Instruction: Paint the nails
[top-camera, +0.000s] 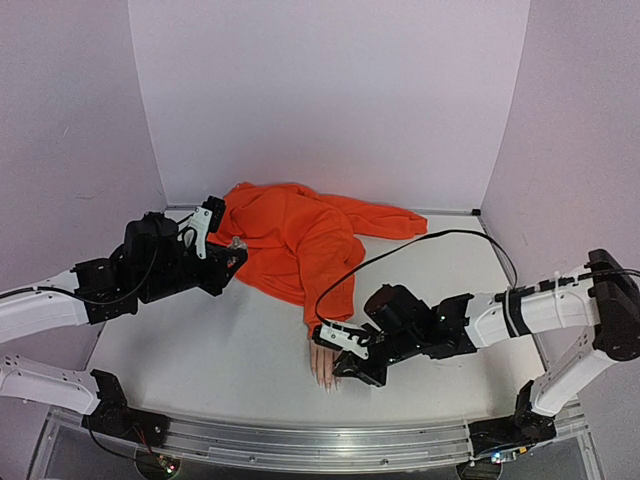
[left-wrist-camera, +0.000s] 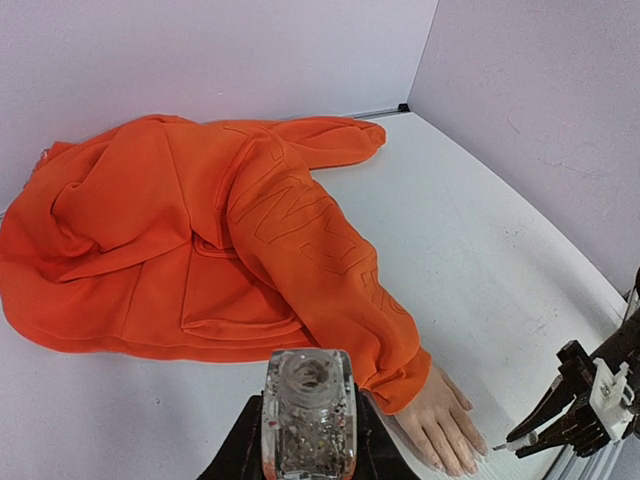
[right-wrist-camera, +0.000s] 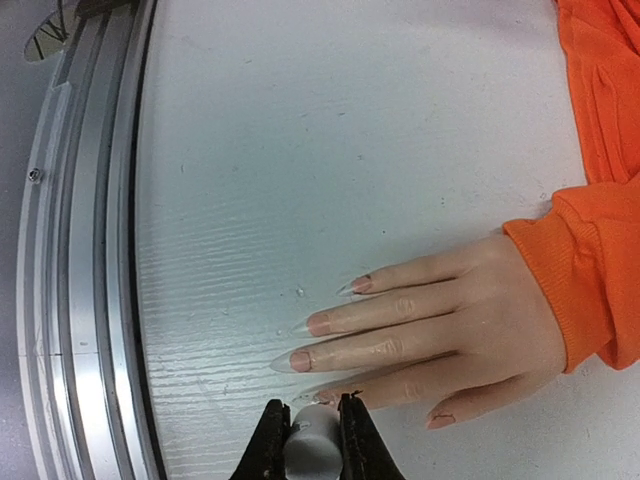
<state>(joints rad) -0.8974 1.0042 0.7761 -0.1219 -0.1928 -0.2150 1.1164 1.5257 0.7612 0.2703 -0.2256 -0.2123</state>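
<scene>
A skin-toned mannequin hand (right-wrist-camera: 450, 330) lies palm down in an orange sleeve (right-wrist-camera: 590, 270), and it also shows in the top view (top-camera: 320, 362). Its long pale nails (right-wrist-camera: 318, 323) point toward the table's near edge. My right gripper (right-wrist-camera: 313, 420) is shut on a white cap (right-wrist-camera: 315, 448), right at the tip of the finger next to the thumb. Its thin brush tip (left-wrist-camera: 500, 447) hovers just off the fingertips. My left gripper (left-wrist-camera: 308, 440) is shut on a clear glittery open bottle (left-wrist-camera: 308, 405), held above the table left of the sleeve.
An orange hoodie (top-camera: 290, 235) is spread over the back middle of the white table (top-camera: 220, 350). A black cable (top-camera: 400, 245) loops over the table from the right arm. A metal rail (right-wrist-camera: 80, 250) runs along the near edge, close to the nails.
</scene>
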